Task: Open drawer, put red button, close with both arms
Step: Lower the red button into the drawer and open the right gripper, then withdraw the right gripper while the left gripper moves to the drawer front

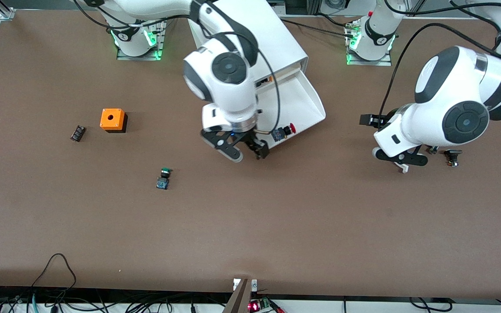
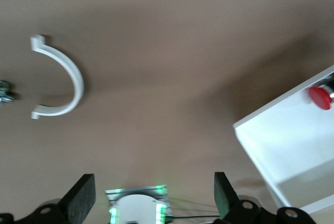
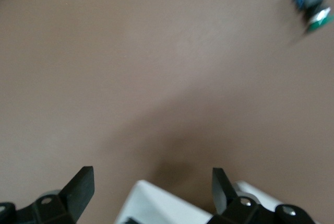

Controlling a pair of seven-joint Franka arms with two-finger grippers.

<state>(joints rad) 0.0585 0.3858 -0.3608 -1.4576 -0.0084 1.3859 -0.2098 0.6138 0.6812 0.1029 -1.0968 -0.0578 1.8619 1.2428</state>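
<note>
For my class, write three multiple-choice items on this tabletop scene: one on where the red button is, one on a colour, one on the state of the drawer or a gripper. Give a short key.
1. Where is the red button?
A. In the drawer, at its front edge
B. On the table beside the orange box
C. Between the fingers of the left gripper

2. What colour is the cap of the button lying on the table nearer to the front camera than the orange box?
A. Yellow
B. Green
C. White

3. How does the right gripper stand, over the table at the drawer's front?
A. Shut on the red button
B. Open and holding nothing
C. Shut on the drawer

Key: 1 A, the red cap shows inside the white tray. 2 B, the cap is green. 3 B, its fingers are spread with nothing between them.
</note>
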